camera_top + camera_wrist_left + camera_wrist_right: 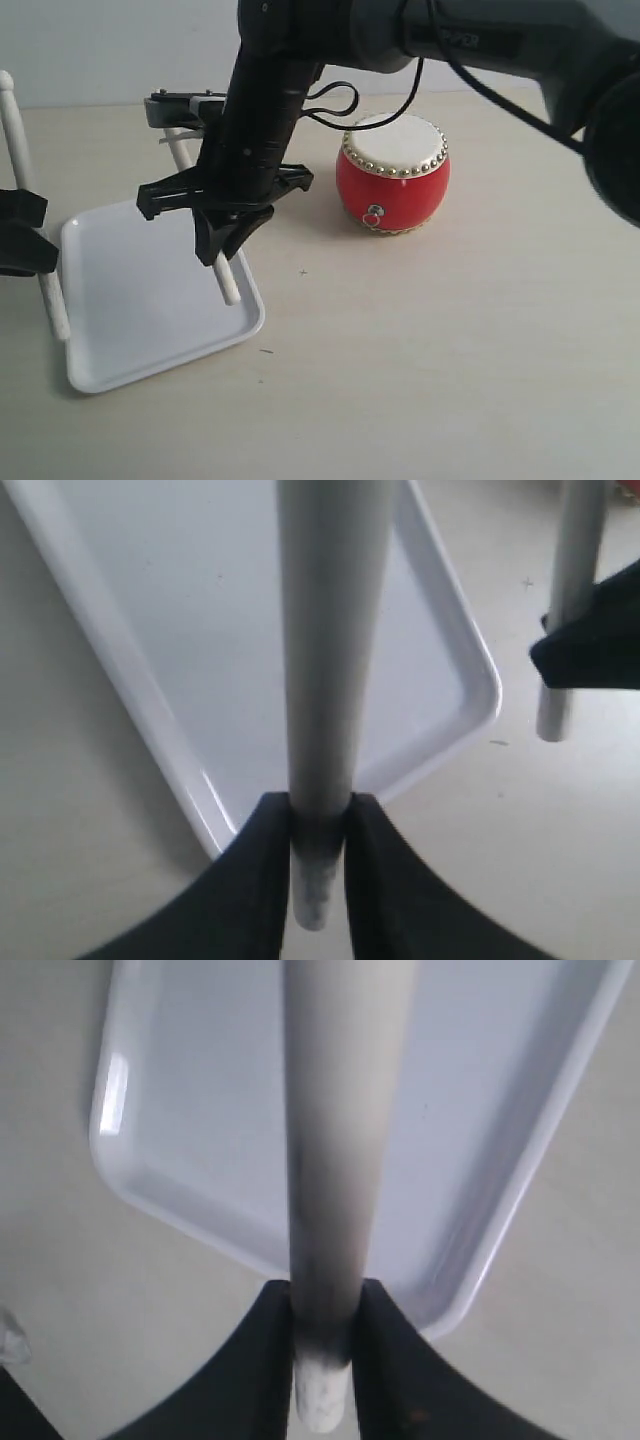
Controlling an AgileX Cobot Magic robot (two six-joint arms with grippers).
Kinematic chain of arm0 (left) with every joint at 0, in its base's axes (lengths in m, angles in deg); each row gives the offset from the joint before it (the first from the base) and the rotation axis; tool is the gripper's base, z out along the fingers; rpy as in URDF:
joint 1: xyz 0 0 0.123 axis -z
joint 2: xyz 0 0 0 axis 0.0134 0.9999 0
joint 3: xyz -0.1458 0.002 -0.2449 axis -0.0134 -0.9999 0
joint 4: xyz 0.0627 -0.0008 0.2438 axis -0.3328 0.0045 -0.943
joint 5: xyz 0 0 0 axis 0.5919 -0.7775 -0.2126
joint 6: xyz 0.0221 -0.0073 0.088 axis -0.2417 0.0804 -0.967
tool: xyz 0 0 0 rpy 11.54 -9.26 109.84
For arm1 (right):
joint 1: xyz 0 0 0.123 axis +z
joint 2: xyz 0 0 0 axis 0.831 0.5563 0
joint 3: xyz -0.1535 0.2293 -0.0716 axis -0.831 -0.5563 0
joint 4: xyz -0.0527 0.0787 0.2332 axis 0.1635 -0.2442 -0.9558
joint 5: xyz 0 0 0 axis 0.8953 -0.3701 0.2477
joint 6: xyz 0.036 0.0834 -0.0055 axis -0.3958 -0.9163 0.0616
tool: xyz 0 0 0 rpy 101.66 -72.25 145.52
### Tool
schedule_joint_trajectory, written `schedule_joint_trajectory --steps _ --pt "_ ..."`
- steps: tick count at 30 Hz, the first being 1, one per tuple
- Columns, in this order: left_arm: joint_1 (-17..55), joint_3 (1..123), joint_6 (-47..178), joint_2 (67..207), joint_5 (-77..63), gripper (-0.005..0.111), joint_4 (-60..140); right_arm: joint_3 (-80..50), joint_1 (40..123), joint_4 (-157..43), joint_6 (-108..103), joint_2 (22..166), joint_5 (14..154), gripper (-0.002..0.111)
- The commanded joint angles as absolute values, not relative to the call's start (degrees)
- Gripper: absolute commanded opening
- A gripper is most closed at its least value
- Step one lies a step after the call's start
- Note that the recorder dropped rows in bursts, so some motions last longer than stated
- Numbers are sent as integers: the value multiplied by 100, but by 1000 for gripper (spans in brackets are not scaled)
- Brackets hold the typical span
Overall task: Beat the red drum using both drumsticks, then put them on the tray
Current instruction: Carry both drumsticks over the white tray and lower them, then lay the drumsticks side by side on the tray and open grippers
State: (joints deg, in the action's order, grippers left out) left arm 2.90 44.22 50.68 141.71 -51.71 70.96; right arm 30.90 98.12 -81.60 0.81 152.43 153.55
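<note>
**1. Red drum.** The red drum (392, 185) stands upright on the surface (450, 380) with its skin facing up. It is well apart from both sticks, and nothing touches it.

**2. Drumsticks.** The right drumstick (229, 280) slants down through my right claw (222, 245), which reaches across the middle. Its lower tip hangs at the tray's rim on the drum side. I cannot tell whether the tip touches that rim. The left drumstick (14, 130) stands steeply at the far left of the exterior view, with its lower end beside the opposite rim.

**3. Tray.** The tray (130, 310) lies flat on the surface near the drum. No stick lies in it.

**4. Claws.** My left claw (320, 805) is clamped on the left drumstick close to one end. My right claw grips the right drumstick the same way. In each wrist view the shaft sits tight between the jaws with no gap, and the tray shows beyond it.

**5. Status.** Both sticks are at the tray and away from the drum. I therefore judge the beating step finished and the placing step in hand, though the pictures cannot confirm the beating. Remaining steps:
- Lay each stick flat inside the rim.
- Release each claw.
- Lift clear.
</note>
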Motion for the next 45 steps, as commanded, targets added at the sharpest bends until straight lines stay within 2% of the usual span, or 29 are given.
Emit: schedule_joint_trajectory --steps 1,20,32,38,45 --pt "263 4408 5031 14046 -5208 0 7184 3591 9822 -8099 -19 15746 15421 0" --pt "263 4408 4993 14047 -5015 0 7264 3590 9822 -7930 -19 16210 15421 0" --pt "263 4408 4820 14047 -5066 0 7506 3590 9822 -7930 -96 16210 15421 22" --pt "263 4408 4807 14047 -5113 0 7506 3590 9822 -7930 -164 16210 15421 27" --pt "263 4408 4807 14047 -5113 0 7506 3590 9822 -7913 -227 16210 15421 27"
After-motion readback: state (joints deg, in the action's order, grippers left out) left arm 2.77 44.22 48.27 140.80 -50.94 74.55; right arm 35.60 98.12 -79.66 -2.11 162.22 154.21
